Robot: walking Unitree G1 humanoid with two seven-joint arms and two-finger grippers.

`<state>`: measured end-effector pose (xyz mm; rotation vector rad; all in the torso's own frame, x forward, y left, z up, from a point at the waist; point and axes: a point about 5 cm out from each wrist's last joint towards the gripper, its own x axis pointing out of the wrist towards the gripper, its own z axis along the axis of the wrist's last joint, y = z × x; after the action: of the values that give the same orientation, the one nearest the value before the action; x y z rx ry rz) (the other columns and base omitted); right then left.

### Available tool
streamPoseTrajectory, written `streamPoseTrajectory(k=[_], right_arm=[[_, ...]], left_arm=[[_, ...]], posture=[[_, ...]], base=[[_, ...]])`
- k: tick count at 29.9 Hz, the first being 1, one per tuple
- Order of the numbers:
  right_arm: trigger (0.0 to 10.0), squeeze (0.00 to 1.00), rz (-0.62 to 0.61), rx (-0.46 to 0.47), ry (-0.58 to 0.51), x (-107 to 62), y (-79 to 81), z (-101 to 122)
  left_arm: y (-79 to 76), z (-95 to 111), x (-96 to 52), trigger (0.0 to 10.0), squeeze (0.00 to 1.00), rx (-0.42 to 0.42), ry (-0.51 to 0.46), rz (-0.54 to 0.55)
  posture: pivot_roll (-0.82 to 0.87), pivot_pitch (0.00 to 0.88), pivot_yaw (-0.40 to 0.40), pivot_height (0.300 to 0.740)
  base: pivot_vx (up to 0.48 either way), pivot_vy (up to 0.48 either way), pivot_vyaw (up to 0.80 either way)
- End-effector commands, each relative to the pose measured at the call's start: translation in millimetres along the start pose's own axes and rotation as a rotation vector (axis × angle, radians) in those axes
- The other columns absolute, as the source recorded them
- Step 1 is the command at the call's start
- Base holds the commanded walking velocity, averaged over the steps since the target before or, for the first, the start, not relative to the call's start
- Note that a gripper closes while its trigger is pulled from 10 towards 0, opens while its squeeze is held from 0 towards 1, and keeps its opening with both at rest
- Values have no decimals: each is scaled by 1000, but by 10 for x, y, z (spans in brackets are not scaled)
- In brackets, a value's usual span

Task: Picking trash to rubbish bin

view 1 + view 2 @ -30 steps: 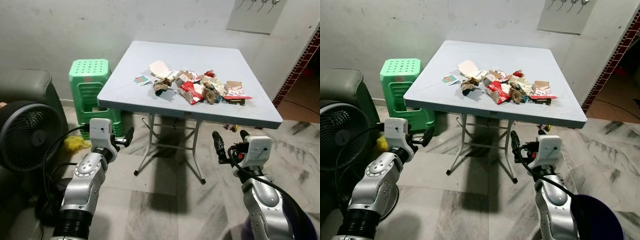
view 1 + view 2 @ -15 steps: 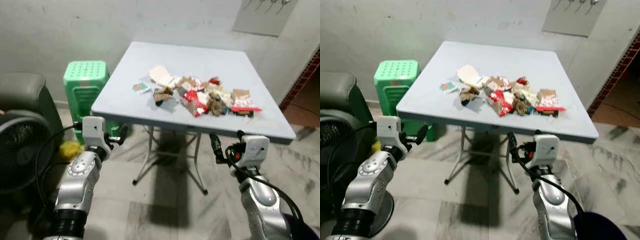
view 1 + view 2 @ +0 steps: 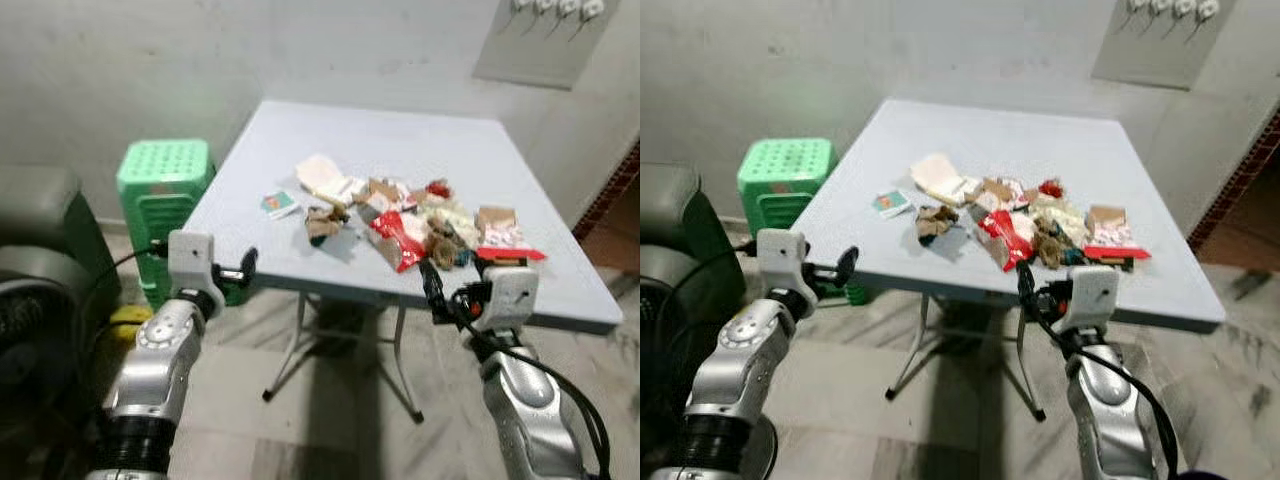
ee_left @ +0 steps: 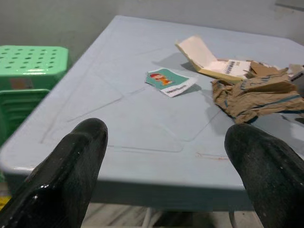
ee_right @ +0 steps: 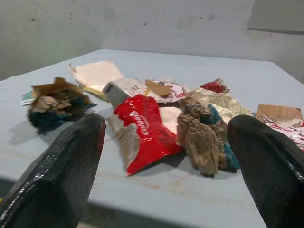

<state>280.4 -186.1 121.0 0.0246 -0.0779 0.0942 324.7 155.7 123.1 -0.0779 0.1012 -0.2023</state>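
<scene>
A heap of trash lies on the pale blue folding table: a red wrapper, a crumpled brown paper, an open beige box, a small teal card and a red-and-white packet. My left gripper hangs open just before the table's front left edge, facing the teal card and the brown paper. At the front edge my right gripper is open too, pointing at the red wrapper and a brown-and-blue wad. Neither holds anything.
A green plastic stool stands left of the table, against the wall. A dark fan and a yellow object sit on the floor at far left. The table's folding legs cross under the top.
The camera has come closer to the table and the view has shifted. Both grippers are now closer to the table's front edge, still open.
</scene>
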Motion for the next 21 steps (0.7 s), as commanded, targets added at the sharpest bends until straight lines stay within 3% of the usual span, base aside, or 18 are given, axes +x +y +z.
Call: streamPoseTrajectory(k=[1, 12, 21], right_arm=[[10000, 0, -15, -17, 10, -21, -88, 13], [10000, 0, 12, -106, 35, 32, -279, 53], [10000, 0, 80, -156, 60, 228, -375, 78]], left_arm=[[-108, 34, 9, 10000, 0, 40, -3, -51], [-352, 81, -11, 10000, 0, 77, -1, -198], [-560, 101, -26, 10000, 0, 86, -1, -308]], posture=[[-23, 14, -33, 740], [-28, 47, -41, 740], [-35, 66, -49, 740]], base=[[0, 0, 0], [0, 0, 0], [0, 0, 0]])
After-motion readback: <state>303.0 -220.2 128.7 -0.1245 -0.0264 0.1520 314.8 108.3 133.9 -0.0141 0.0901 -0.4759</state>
